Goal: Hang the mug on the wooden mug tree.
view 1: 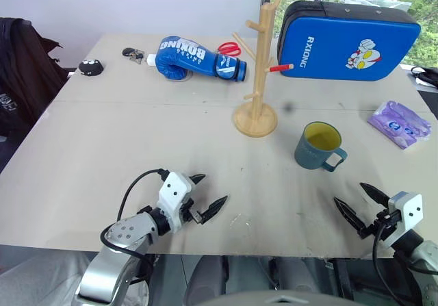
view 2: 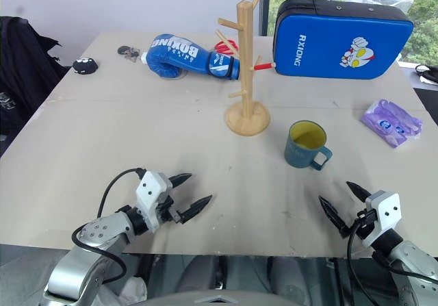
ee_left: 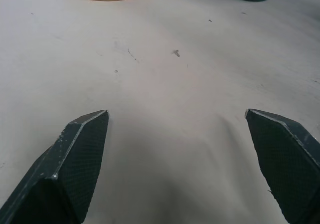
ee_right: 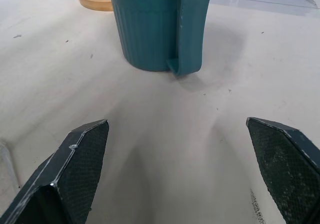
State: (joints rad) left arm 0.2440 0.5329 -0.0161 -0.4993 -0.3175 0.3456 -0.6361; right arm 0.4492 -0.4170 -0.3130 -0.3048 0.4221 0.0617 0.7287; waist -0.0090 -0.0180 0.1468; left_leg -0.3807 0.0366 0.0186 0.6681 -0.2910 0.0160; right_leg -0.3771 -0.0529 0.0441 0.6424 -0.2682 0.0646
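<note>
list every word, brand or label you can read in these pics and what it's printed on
"BOXING", right way up from the head camera, on the blue boxing glove; smaller print under it is too small to read.
"RXIONG", on the blue strike pad, beside a cartoon figure.
The purple packet has print too blurred to read.
No text on the mug or the wooden mug tree.

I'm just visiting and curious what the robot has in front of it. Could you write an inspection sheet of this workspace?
Surface: pale grey table, faint marks.
Job's things: teal ceramic mug with yellow inside upright beside the light-wood mug tree; not hung.
Clutter: blue boxing glove, red scissors, blue strike pad, purple tissue pack, small black object, keys.
Grippers: left gripper and right gripper open, empty.
Cables: black cable on left arm.
Surroundings: window, dark jacket.
</note>
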